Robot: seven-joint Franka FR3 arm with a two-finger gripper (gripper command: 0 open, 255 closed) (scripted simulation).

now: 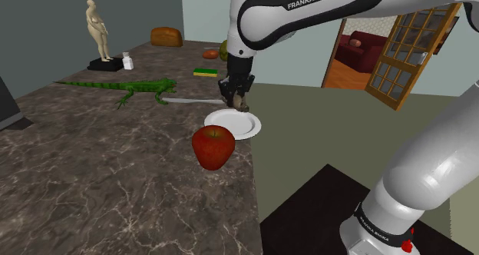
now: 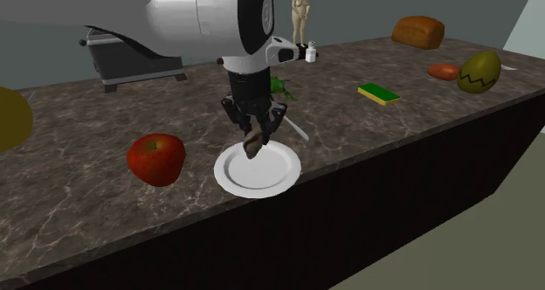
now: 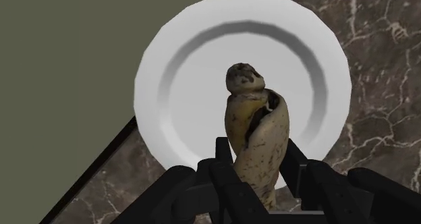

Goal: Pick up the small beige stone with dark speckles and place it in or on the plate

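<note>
the hand [image 3: 257, 163] is pinching the beige speckled stone [image 3: 260, 121] and holds it over the white plate [image 3: 156, 74] near the desk [image 1: 92, 161] edge, so the pick-up looks done. what is left, i judge, is lowering it and letting go.

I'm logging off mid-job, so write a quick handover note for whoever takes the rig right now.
The claw is shut on the speckled beige stone, hanging just above the white plate.
The plate sits near the edge of the dark veined counter, beside a red apple.
Done: stone picked up and positioned over the plate.
Left: lower, open the claw, leave the stone on the plate, withdraw.
</note>
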